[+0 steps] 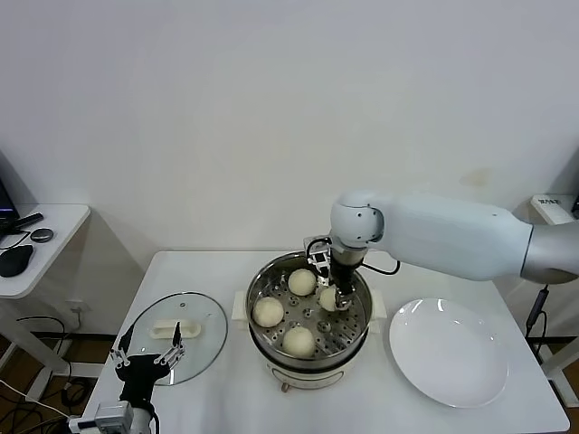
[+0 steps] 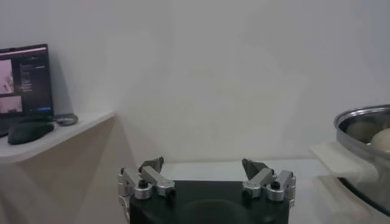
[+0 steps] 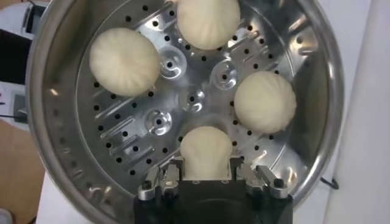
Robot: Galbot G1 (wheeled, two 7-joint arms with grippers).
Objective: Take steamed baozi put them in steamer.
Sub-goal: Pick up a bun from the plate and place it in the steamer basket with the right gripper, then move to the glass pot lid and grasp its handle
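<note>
The steamer (image 1: 256, 291) is a shiny perforated steel basket on a cream cooker base at the table's middle. Three steamed baozi lie loose on its floor (image 1: 302, 282) (image 1: 268, 312) (image 1: 298, 341). My right gripper (image 1: 333, 298) reaches down inside the basket, at its right side, and is shut on another baozi (image 3: 206, 152). In the right wrist view that bun sits between the jaws, low over the perforated bottom (image 3: 116, 140), with the loose buns (image 3: 124, 61) (image 3: 208, 21) (image 3: 265, 102) around it. My left gripper (image 1: 147, 354) stays parked, open and empty, off the table's front left corner.
A round glass lid (image 1: 176, 336) with a cream handle lies left of the steamer. An empty white plate (image 1: 448, 348) lies to its right. A small side table (image 1: 36, 240) with a mouse stands at far left. The left wrist view catches the steamer rim (image 2: 359, 119).
</note>
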